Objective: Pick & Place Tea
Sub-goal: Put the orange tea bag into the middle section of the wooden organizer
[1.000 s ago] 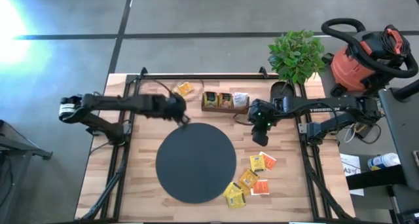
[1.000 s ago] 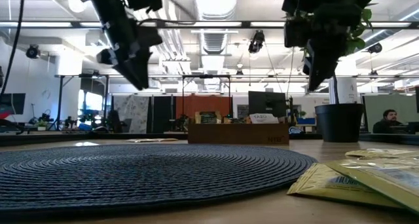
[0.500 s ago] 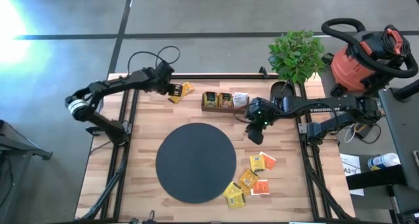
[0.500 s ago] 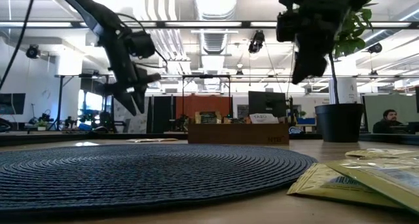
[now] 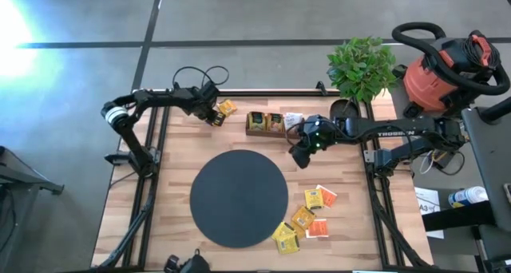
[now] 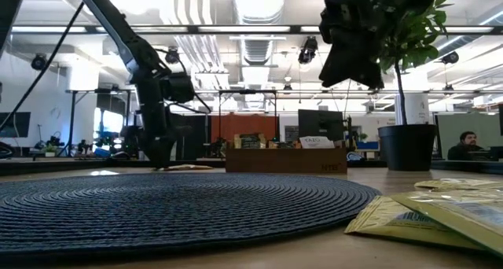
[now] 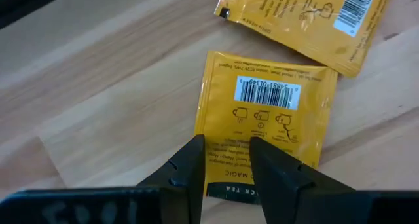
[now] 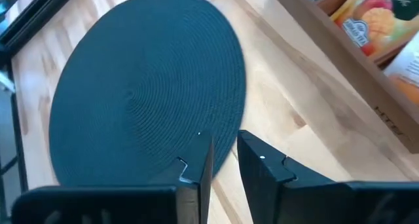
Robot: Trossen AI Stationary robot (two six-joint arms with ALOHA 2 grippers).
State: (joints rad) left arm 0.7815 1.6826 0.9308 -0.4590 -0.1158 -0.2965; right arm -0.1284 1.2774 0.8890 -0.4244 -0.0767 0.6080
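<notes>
Two yellow tea sachets lie flat at the table's far left: one (image 7: 262,116) under my left gripper (image 7: 226,166), the other (image 7: 304,18) just beyond it. That gripper (image 5: 211,113) points down, low over the wood (image 6: 163,160), and is open by a narrow gap. Its fingers stand over the near sachet's edge. More tea sachets (image 5: 307,217) lie in a loose heap at the near right. My right gripper (image 5: 300,155) hangs high between the wooden tray (image 5: 271,123) and the black disc (image 5: 238,197). It is open a little (image 8: 222,160) and holds nothing. My left gripper comes from above, slanting down, with its fingertips (image 7: 196,162) over the printed edge (image 7: 226,145) of the near yellow sachet. The sachet lies flat on the table. I cannot tell whether the fingers touch it.
The wooden tray (image 8: 366,40) with boxed packets stands at the far middle. A potted plant (image 5: 361,65) stands at the far right corner, and a red vacuum (image 5: 443,73) stands off the table. Bare wood lies between the disc and the tray.
My left gripper has gone from above the disc's far edge toward the table's far left corner and down onto the yellow sachets, turning as it went. My right gripper has rolled and tipped, shifting a little toward the tray.
</notes>
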